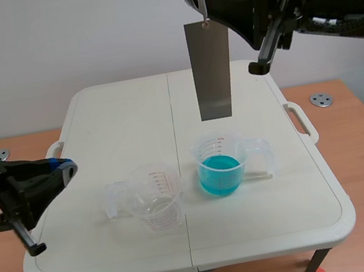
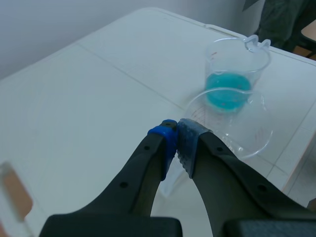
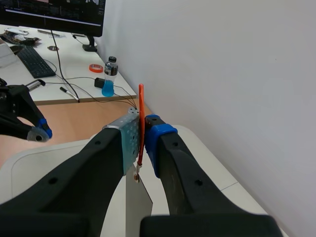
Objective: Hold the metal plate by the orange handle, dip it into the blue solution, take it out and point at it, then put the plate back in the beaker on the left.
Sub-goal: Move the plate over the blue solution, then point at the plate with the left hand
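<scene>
The right tool (image 3: 143,133), clamped on the orange handle (image 3: 141,111), hangs the metal plate (image 1: 212,68) high above, perhaps slightly far of, the blue solution (image 1: 220,173), so hold it still up there for the left tool to point at; the left tool (image 2: 177,136) sits closed, empty, near left.

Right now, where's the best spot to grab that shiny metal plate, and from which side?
By the orange handle at its top, coming level from the right side and pinching its flat sides, as the right hand does. The metal plate hangs straight down from it over the beaker of blue solution, so holding up there probably keeps the hand out of the liquid.
</scene>
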